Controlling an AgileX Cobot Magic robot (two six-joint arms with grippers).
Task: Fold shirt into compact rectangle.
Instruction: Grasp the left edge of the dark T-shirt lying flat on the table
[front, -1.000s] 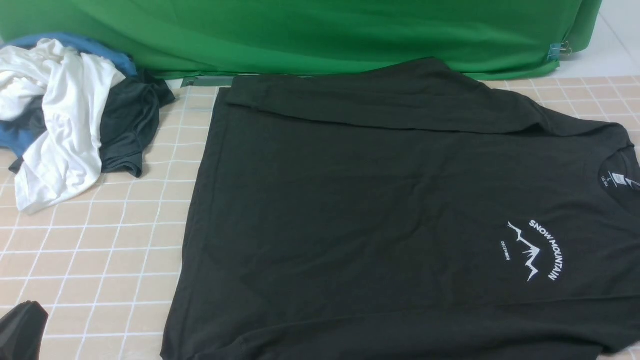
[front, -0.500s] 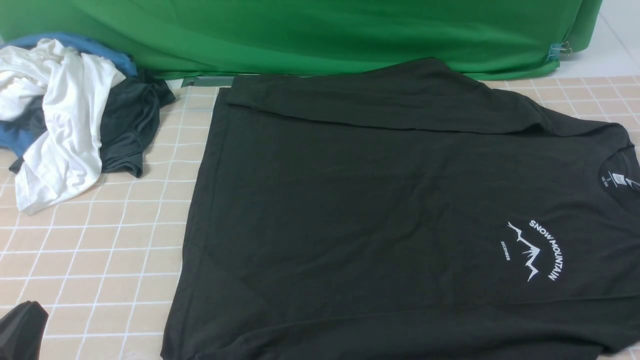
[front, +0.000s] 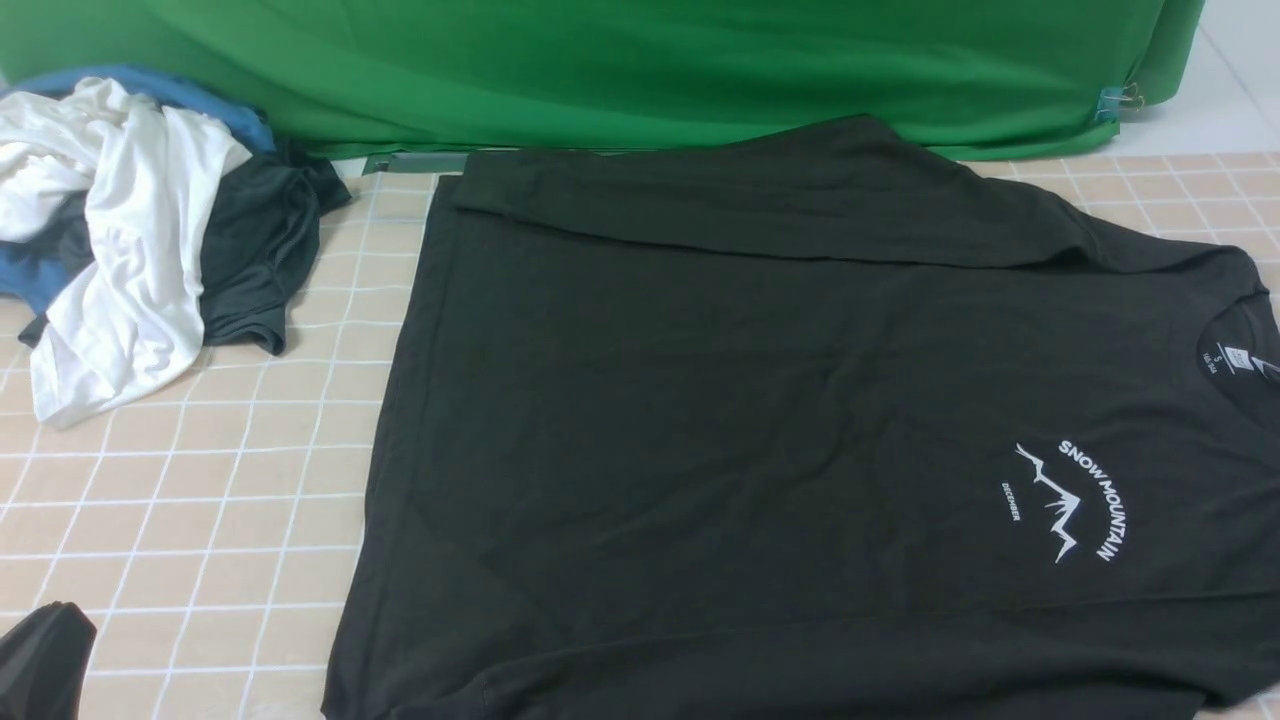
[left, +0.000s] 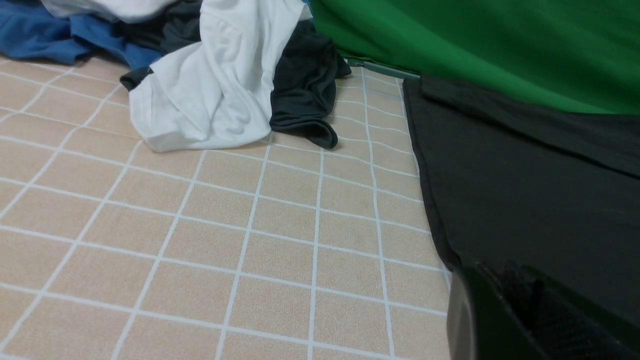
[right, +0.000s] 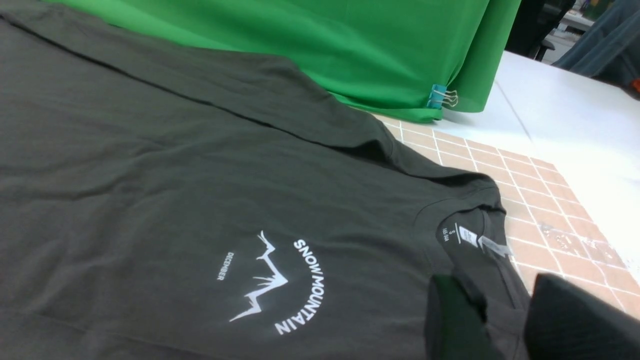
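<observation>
The black shirt (front: 780, 420) lies flat and face up across the checked mat, its neck label (front: 1235, 357) toward the right and its far sleeve folded in over the body. The white mountain logo (front: 1075, 500) shows on the chest. My left gripper (front: 45, 650) sits low at the near left, off the shirt, and is shut and empty; in its wrist view the gripper (left: 505, 280) is beside the shirt's hem edge (left: 435, 215). My right gripper (right: 500, 287) is out of the front view. It hovers open by the collar (right: 467, 236), with flat cloth showing between its fingers.
A heap of clothes lies at the far left: a white garment (front: 130, 240), a dark grey one (front: 255, 250) and a blue one (front: 40, 275). A green backdrop (front: 640, 70) with a binder clip (front: 1120, 98) closes the far side. Bare white tabletop (right: 575, 130) lies past the mat's right edge.
</observation>
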